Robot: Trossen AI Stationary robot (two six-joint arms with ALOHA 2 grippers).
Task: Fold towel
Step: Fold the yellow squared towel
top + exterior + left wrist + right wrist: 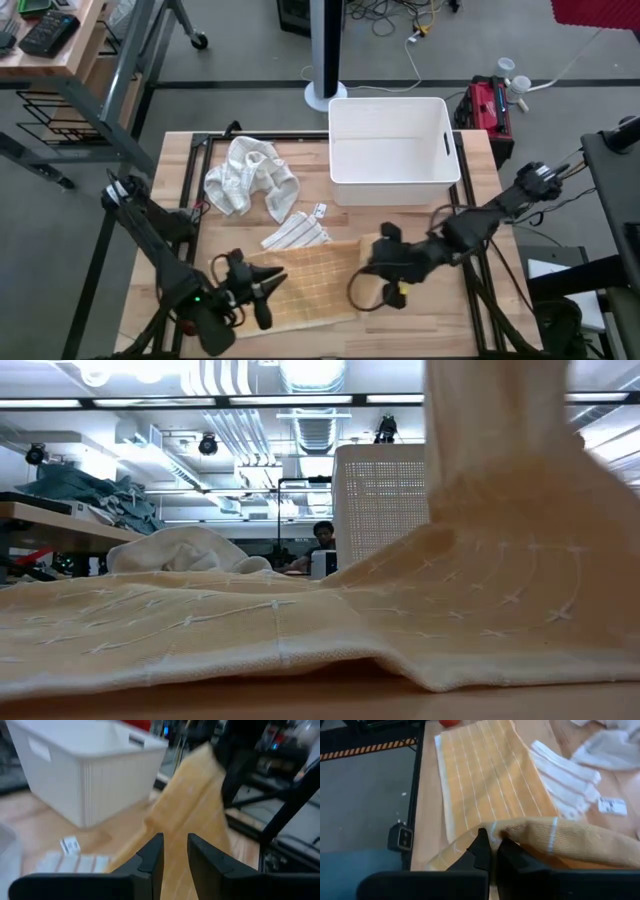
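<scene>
Yellow grid-striped towel (305,282) flat on the table's near edge, right corner lifted

A white rectangular plastic bin (395,150) with slotted handles sits at the table's one o'clock edge. At eleven o'clock lies a crumpled white cloth (248,178), and near the centre a folded white striped cloth (295,232) with a small tag. The light wooden tabletop (440,310) is bare at five o'clock.

Woven cloth towel (305,283), wooden table (440,320)
</scene>
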